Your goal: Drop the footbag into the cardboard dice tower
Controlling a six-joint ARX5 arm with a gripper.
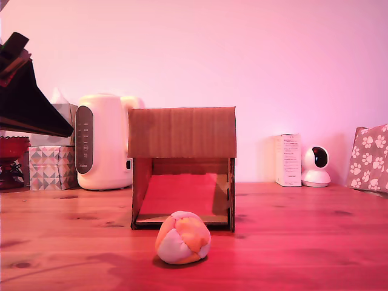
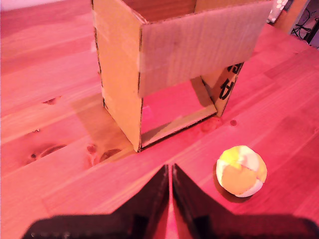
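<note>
Your pincer [image 2: 171, 172] hung empty, tips nearly touching. The footbag [image 1: 183, 237] lay on the desk [image 1: 303, 242] before the cardboard dice tower [image 1: 182, 167]; you needed to widen, descend, grasp.

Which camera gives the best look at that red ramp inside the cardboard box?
The exterior view: it looks straight into the cardboard dice tower, showing the whole red ramp. The wrist view catches only a slanted sliver through the opening.

A strong pink-red cast tints both sharp views, with soft shadows on the table [image 1: 303, 242].
</note>
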